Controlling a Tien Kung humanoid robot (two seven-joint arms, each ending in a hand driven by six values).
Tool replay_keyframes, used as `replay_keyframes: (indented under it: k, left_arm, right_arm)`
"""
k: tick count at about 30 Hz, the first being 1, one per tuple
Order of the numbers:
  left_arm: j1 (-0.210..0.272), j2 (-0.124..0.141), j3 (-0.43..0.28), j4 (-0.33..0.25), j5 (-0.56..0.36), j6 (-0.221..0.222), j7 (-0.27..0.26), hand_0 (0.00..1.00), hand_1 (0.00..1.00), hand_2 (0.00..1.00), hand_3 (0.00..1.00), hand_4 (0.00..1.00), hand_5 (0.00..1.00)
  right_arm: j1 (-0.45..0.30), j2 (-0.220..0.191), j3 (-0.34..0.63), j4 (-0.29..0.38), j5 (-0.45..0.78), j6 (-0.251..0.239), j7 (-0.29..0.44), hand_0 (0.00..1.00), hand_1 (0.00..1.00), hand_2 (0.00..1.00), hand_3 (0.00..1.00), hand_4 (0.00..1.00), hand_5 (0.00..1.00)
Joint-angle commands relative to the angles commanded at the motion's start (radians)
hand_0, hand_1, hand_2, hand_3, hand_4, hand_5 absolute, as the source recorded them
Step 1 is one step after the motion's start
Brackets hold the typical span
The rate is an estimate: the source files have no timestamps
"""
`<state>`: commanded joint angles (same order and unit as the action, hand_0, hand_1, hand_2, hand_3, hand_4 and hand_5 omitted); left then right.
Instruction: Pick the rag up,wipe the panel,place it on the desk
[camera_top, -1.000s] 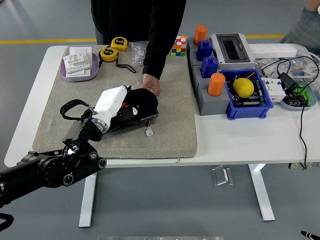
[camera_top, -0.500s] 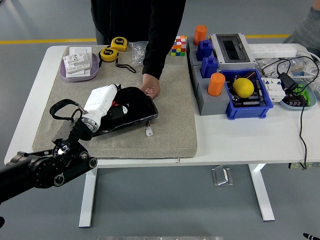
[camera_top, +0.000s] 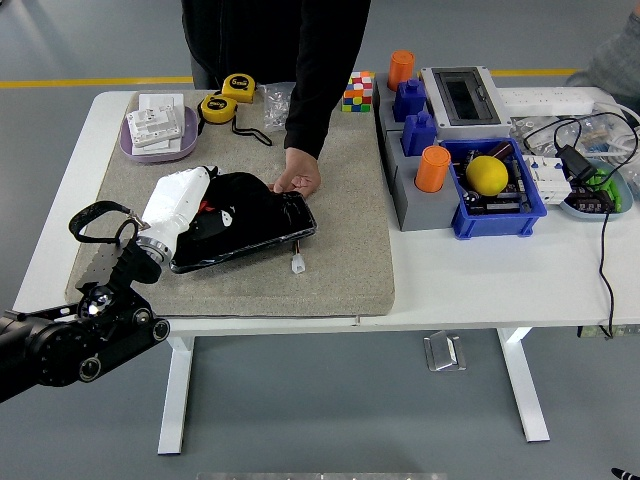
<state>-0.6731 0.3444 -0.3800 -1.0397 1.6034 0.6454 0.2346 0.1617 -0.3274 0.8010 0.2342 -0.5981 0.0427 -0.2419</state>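
A black glossy panel (camera_top: 250, 222) lies on the grey mat (camera_top: 340, 250), left of centre. My left hand's white casing is over the panel's left end. My left hand (camera_top: 152, 243) comes in from the lower left and reaches over the panel. A black strap loop (camera_top: 92, 216) sticks out to the left of the wrist. A person at the far side presses a hand (camera_top: 298, 179) on the panel's far right corner.
A purple tray (camera_top: 160, 131) and two yellow tape measures (camera_top: 218, 106) sit at the back left. A colour cube (camera_top: 357, 91), a grey block with orange cylinders (camera_top: 433, 168), a blue bin with a yellow ball (camera_top: 487, 175) and cables (camera_top: 585, 150) fill the right. A small white plug (camera_top: 299, 264) lies near the panel.
My left hand has moved a little leftward over the panel. The person's hand stays on the panel's corner.
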Motion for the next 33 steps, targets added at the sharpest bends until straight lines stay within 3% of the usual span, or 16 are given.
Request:
replay_keyframes:
  k: [25,33]
  left_arm:
    - [0.094,0.118,-0.047,-0.036,0.023,0.000,-0.010,0.190,0.133,0.497,0.471,0.268,0.002]
    - [0.104,0.126,-0.055,-0.042,0.022,0.000,-0.014,0.190,0.133,0.497,0.471,0.268,0.002]
  right_arm:
    - [-0.012,0.005,0.025,-0.011,-0.001,-0.001,-0.001,0.754,0.566,0.699,0.592,0.995,0.539]
    - [-0.014,0.008,0.016,-0.014,0.005,0.000,0.000,0.754,0.566,0.699,0.592,0.995,0.539]
